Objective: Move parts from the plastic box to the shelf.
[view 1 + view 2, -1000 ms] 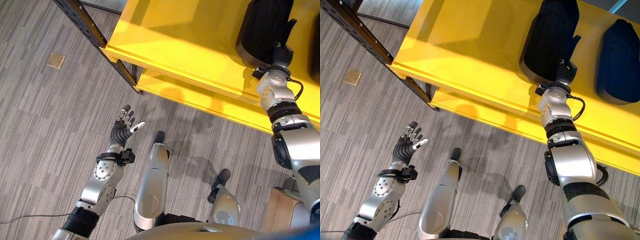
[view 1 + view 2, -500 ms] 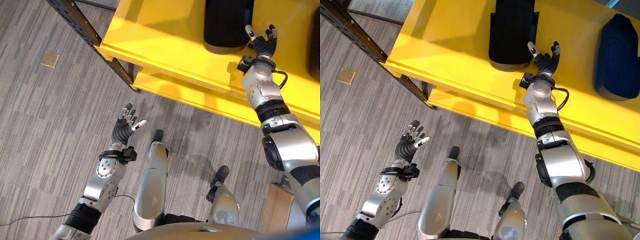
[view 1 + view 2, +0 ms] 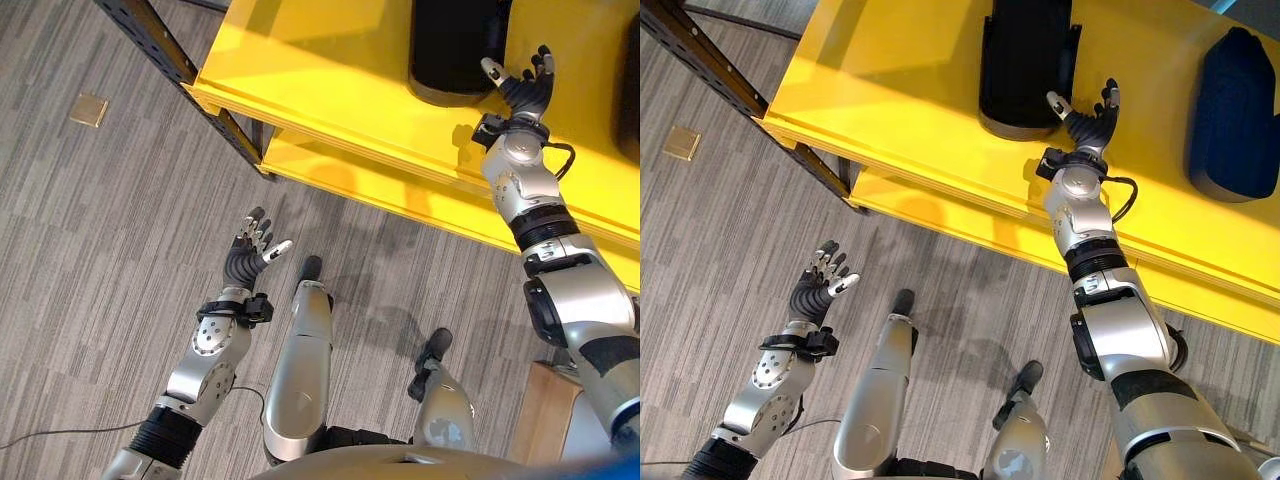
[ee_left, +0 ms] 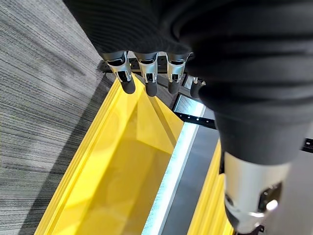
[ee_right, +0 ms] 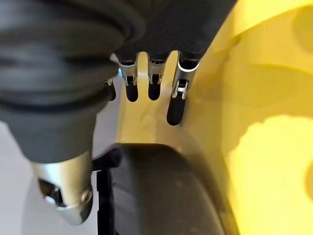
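A black part (image 3: 1025,60) lies on the yellow shelf (image 3: 910,90); the right wrist view shows its dark rounded end (image 5: 161,196) close up. My right hand (image 3: 1083,115) hovers just right of that part, open, fingers spread, holding nothing. A dark blue part (image 3: 1233,105) rests further right on the same shelf. My left hand (image 3: 250,255) hangs low over the carpet in front of the shelf, open and empty, with its fingers (image 4: 146,73) straight in its wrist view.
A lower yellow shelf board (image 3: 400,205) sticks out beneath the top one. The rack's black perforated post (image 3: 165,55) slants at the left. A small brass floor plate (image 3: 88,109) is set into the grey carpet. A wooden block (image 3: 545,420) shows at the lower right.
A second ago my right hand was on the black part; it has since let go and drawn back to the part's right side, open. The left hand has stayed put.
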`<state>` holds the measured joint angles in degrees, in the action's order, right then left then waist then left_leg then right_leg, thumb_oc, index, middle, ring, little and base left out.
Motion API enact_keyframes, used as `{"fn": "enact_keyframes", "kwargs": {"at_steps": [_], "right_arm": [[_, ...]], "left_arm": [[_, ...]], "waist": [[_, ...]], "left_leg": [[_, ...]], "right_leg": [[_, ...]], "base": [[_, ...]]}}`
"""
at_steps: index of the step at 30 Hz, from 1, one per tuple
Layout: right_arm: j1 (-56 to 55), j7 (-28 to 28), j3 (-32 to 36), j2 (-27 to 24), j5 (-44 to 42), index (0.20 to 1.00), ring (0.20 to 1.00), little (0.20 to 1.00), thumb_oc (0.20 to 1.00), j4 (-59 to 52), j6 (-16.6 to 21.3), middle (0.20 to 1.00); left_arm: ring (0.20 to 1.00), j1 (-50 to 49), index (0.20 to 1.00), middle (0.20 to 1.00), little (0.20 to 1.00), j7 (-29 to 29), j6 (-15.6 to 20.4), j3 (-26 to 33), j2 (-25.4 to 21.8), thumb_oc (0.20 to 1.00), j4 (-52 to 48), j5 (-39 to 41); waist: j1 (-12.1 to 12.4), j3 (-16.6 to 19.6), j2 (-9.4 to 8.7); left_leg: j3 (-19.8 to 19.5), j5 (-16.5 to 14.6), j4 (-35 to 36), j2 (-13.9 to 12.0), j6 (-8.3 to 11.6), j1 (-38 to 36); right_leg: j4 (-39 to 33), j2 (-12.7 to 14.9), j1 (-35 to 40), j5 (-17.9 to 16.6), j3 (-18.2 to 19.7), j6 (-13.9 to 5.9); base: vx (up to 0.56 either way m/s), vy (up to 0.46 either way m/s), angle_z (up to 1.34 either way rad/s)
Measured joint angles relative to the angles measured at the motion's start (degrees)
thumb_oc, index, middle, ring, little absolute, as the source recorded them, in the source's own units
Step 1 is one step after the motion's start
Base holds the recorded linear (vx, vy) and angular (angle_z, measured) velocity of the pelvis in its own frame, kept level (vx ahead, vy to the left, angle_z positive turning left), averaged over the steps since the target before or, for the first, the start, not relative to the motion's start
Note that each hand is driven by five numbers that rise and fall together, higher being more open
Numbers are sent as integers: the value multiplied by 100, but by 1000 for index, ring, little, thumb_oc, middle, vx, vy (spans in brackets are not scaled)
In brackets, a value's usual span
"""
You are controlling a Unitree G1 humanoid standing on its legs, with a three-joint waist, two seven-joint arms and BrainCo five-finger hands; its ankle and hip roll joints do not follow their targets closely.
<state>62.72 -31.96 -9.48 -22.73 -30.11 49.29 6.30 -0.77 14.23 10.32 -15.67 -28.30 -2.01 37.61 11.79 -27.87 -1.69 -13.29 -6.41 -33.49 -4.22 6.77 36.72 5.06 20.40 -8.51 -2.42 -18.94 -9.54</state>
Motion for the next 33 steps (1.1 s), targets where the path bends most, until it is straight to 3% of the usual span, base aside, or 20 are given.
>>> {"fn": "enact_keyframes", "kwargs": {"at_steps": [9, 11, 13, 18, 25, 30, 33], "right_arm": [[-706, -165, 18, 105, 260, 1000, 1000, 1000, 1000, -1040, 19, 1000], [-1352, -328, 318, 368, 559, 1000, 1000, 1000, 1000, -2142, 89, 1000], [-1865, -443, 346, 676, 833, 1000, 1000, 1000, 1000, -2648, 91, 1000], [-2845, -469, 386, 914, 1158, 1000, 1000, 1000, 1000, -3759, 101, 1000], [-3835, -139, 337, 938, 1894, 1000, 1000, 1000, 1000, -5368, 426, 1000], [-4796, 444, 305, 880, 1688, 1000, 1000, 1000, 1000, -6335, 584, 1000], [-4992, 649, 297, 836, 1535, 1000, 1000, 1000, 1000, -6360, 648, 1000]], "left_arm": [[1000, 12, 1000, 1000, 1000, 121, 4, 11, -5, 1000, 0, -4], [1000, -14, 1000, 1000, 1000, 147, 13, 70, 6, 1000, -6, -9], [1000, 30, 1000, 1000, 1000, 228, 10, 139, 12, 1000, -13, -57], [1000, 32, 1000, 1000, 1000, 244, 16, 413, 30, 1000, -162, -253], [1000, 5, 1000, 1000, 1000, 260, 100, 632, 21, 1000, -615, -797], [1000, -63, 1000, 1000, 1000, 370, 170, 1144, 14, 1000, -1082, -1023], [1000, -50, 1000, 1000, 1000, 368, 189, 1219, 14, 1000, -1142, -1029]], "waist": [[-45, -5, -9], [-93, -22, -42], [-199, -40, -76], [-274, -40, -75], [-303, -40, -70], [-516, -22, -67], [-625, 40, -72]], "left_leg": [[2, -2, 4, -6, -2, 7], [2, -1, 20, -13, -1, 7], [7, -2, 26, -33, 0, 12], [19, -6, 49, -46, -4, 9], [108, -2, 185, -106, 9, -298], [189, 45, 358, -184, 53, -539], [209, 40, 386, -194, 48, -587]], "right_leg": [[-1, -2, -11, 0, 1, 0], [0, -8, -15, 3, -1, 2], [5, -21, -36, 5, 9, 4], [5, -23, -57, 12, 26, 8], [40, -15, 108, 29, 97, 9], [53, -31, 195, 44, 161, -23], [53, -30, 209, 47, 204, -27]], "base": [[0, 0, 0], [0, 0, 0], [7, -27, -3], [0, 0, 0], [0, -19, -5], [7, -22, -8], [9, -12, -4]]}}
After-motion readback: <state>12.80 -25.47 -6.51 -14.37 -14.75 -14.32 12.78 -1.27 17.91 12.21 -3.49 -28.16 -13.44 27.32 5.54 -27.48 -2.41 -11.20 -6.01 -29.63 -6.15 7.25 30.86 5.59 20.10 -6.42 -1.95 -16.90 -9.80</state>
